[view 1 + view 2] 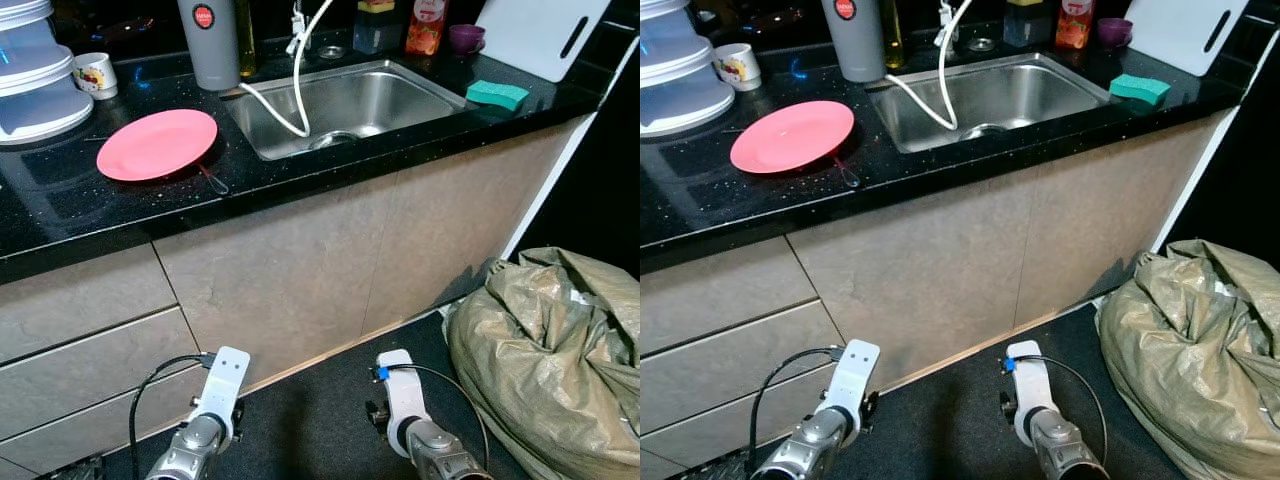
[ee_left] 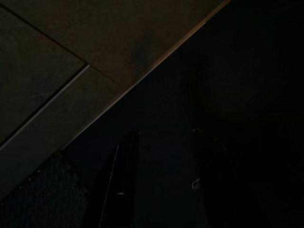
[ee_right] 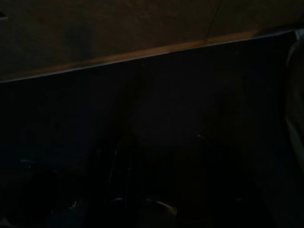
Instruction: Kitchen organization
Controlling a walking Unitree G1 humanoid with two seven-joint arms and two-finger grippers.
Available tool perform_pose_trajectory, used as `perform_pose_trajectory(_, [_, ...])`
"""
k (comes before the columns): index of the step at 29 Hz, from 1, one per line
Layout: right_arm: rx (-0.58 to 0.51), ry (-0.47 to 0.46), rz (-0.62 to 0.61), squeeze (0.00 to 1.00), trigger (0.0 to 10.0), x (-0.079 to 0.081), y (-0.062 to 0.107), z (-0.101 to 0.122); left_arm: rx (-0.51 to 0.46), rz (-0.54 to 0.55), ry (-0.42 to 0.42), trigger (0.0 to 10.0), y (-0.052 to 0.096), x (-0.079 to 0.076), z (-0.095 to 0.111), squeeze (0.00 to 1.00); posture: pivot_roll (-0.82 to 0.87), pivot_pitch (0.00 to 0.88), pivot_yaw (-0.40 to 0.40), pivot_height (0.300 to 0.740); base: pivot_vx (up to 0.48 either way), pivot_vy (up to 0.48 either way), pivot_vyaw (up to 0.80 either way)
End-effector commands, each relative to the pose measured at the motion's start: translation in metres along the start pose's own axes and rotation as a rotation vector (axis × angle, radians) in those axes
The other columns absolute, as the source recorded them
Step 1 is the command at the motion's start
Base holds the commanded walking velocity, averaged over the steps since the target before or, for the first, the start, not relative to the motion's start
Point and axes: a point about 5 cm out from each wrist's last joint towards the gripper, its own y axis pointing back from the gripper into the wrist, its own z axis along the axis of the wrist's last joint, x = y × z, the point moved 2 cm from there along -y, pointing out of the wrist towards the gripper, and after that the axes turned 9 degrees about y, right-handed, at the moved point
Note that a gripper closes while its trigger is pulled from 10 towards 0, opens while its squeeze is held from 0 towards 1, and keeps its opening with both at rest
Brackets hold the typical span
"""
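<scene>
A pink plate lies flat on the black countertop, left of the steel sink. A thin dark utensil rests by the plate's near rim. A white hose hangs from the tap into the sink. A green sponge sits right of the sink. Both arms hang low in front of the cabinets, the left wrist and the right wrist well above the dark floor. In the dim wrist views my left gripper and my right gripper stand open, holding nothing.
A grey tumbler, a mug and stacked white containers stand at the back left. A white cutting board, a purple cup and a bottle stand at the back right. A stuffed olive sack lies on the floor, right.
</scene>
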Motion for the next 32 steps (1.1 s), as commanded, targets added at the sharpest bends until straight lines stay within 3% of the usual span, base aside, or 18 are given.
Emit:
perform_pose_trajectory(1, [0.002,0.007,0.021,0.00,10.0,0.004,0.000,-0.003,0.013,0.002,-0.005,10.0,0.002,-0.004,-0.008,0.00,0.00,0.077,-0.034,0.740,0.000,0.000,0.00])
perform_pose_trajectory(7, [-0.028,-0.021,0.039,0.00,10.0,0.009,0.000,-0.001,0.007,0.002,0.041,10.0,0.005,-0.002,-0.010,0.00,0.02,0.109,-0.027,0.740,0.000,0.000,0.00])
perform_pose_trajectory(20, [-0.050,-0.107,0.044,0.00,10.0,0.019,0.004,-0.010,-0.030,0.054,0.033,10.0,0.011,0.025,-0.009,0.00,0.05,0.182,0.013,0.740,0.000,0.000,0.00])
perform_pose_trajectory(32, [-0.070,-0.109,0.047,0.00,10.0,0.022,0.004,-0.007,-0.035,0.040,0.037,10.0,0.014,0.026,-0.009,0.00,0.05,0.204,-0.001,0.740,0.000,0.000,0.00])
